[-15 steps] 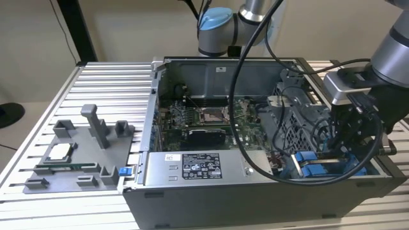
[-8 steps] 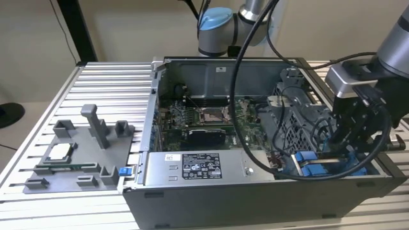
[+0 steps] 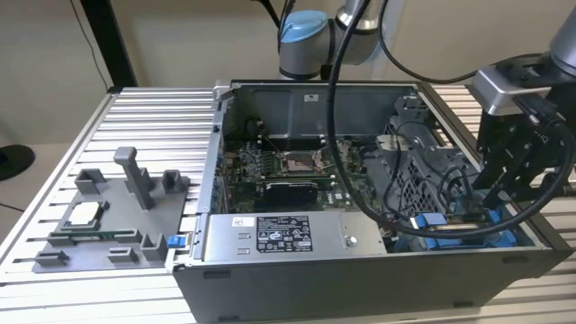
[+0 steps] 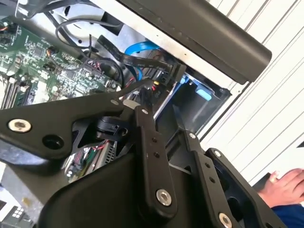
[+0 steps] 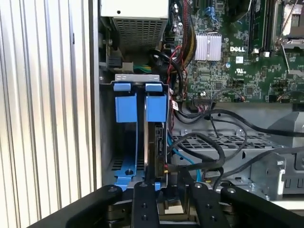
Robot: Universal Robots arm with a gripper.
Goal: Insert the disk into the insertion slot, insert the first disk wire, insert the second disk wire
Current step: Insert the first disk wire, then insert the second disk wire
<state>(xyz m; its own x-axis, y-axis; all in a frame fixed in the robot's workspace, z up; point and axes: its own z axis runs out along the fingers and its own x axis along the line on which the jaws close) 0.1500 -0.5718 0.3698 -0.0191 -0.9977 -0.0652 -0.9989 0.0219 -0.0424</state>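
Inside the grey-and-blue insertion slot (image 5: 124,142), the blue-framed disk (image 5: 157,142) stands edge-on; the jaws are open.

A ribbed aluminium counter (image 3: 153,115) carries an open dark grey computer case (image 3: 360,283). Beside the case, toward the exterior view's left, lies a flat grey plastic fixture tray (image 3: 135,226) with several upright posts (image 3: 135,179). Inside the case, a green motherboard (image 3: 288,165) lies flat against the floor of the case, and a grey metal power-supply box with a white label (image 3: 279,236) sits along the near wall. A perforated grey cage (image 3: 414,182) stands toward the exterior view's right. In the first wrist view, a silver finned heat sink (image 5: 209,47) sits on the motherboard, near a bundle of red, yellow and black wires (image 5: 183,28).
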